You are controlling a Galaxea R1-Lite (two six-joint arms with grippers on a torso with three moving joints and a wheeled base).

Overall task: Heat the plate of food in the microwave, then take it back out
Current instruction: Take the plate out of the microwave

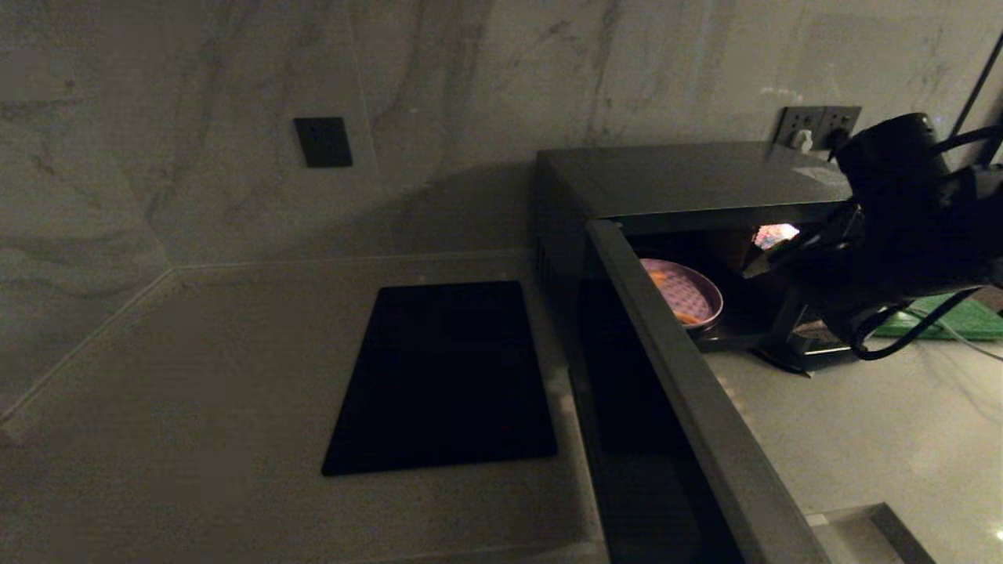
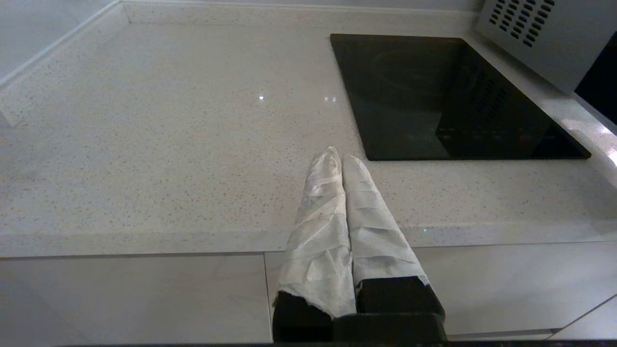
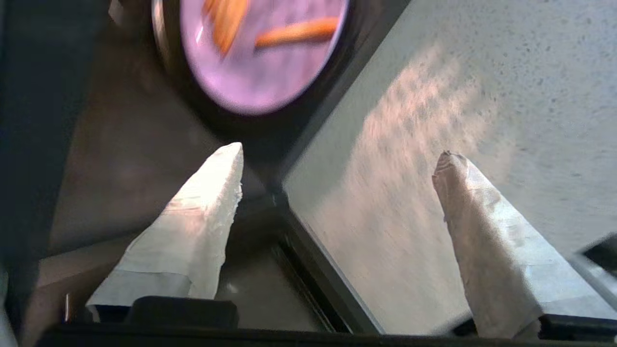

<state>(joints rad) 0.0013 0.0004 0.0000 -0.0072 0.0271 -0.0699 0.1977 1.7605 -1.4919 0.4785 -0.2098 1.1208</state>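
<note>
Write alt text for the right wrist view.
The right gripper hangs open and empty at the microwave mouth, its fingers apart. Ahead, inside, sits the purple plate of food with orange sticks; pale countertop lies alongside.

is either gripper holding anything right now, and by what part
Nothing is held. The right gripper is open, clear of the lavender plate of orange food sticks; the left gripper is shut on nothing.

The right gripper [image 3: 337, 154] hangs at the scene's far right, its wrapped fingers [image 3: 193, 217] spread wide and empty; the left gripper [image 2: 341, 156] sits parked, fingers pressed together.
</note>
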